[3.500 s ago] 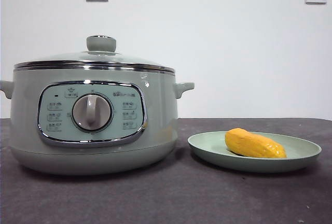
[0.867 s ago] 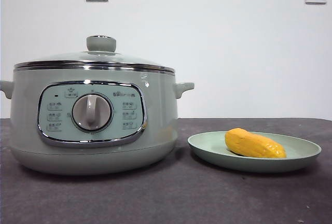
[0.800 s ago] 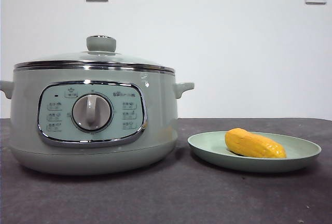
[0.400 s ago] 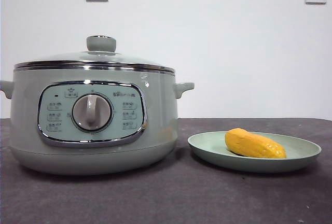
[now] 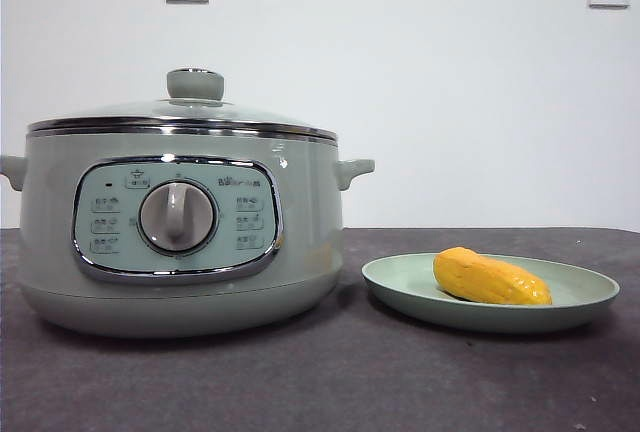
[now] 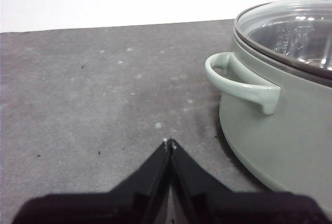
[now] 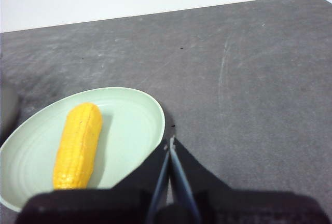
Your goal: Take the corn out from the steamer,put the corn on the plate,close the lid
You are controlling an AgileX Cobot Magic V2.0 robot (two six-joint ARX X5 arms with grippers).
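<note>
Lying on the plate (image 5: 585, 302) at the desk's (image 5: 330, 382) right, the corn (image 5: 490, 277) is staying put, unchanged over recent seconds. The lid (image 5: 180, 112) is sitting on the steamer (image 5: 300, 242); the task looks finished. Left claw (image 6: 169, 143) and right claw (image 7: 170, 142) are waiting, pressed together, empty.

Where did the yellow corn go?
The corn lies on the plate, on the table to the right of the steamer in the front view. The closed right gripper sits beside the plate's rim.
</note>
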